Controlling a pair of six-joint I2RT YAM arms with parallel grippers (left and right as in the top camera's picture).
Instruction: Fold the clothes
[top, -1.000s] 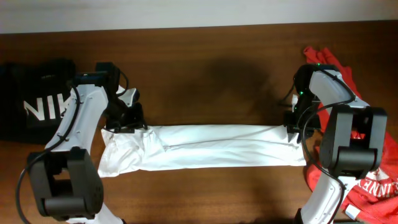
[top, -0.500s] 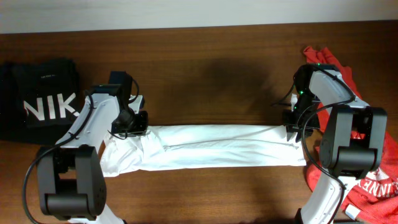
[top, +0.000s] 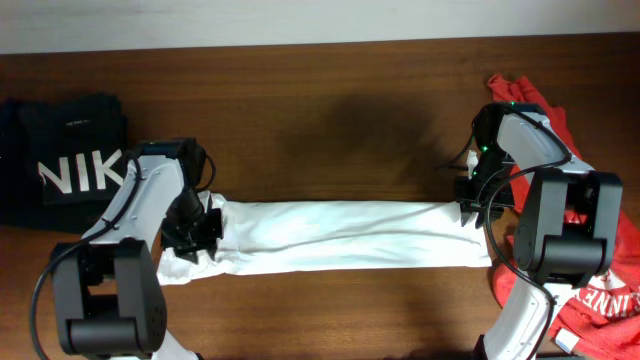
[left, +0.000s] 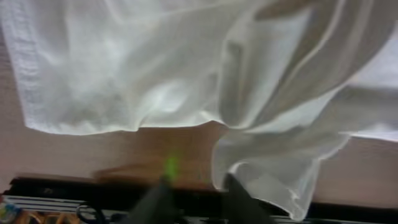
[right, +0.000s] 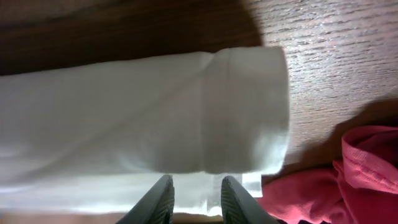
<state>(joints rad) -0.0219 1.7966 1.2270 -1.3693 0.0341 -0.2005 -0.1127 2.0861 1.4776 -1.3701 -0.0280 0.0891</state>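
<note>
At the front right corner of the wooden table (top: 330, 130), a red shirt (top: 598, 300) with white print lies bunched beside the right arm's base and runs back along the right edge. Behind the front strip of bare wood, the white T-shirt (top: 340, 235) lies flat as a long narrow band from left to right, folded over on itself. Its right end is squared and neat, its left end looser and rumpled. The left gripper (top: 196, 228) sits over that rumpled end. In its wrist view the fingers (left: 239, 198) are blurred but stand apart with bare table in the gap, and a loose flap of cloth lies just beside one. The right gripper (top: 472, 204) is at the band's right end with its fingers (right: 160, 198) spread. The shirt's lower layer shows between them, and whether they touch it cannot be told. Farther back on the left, a folded black shirt (top: 60, 165) with large white letters lies apart from the white one. A pale wall (top: 300, 20) closes the far side.
</note>
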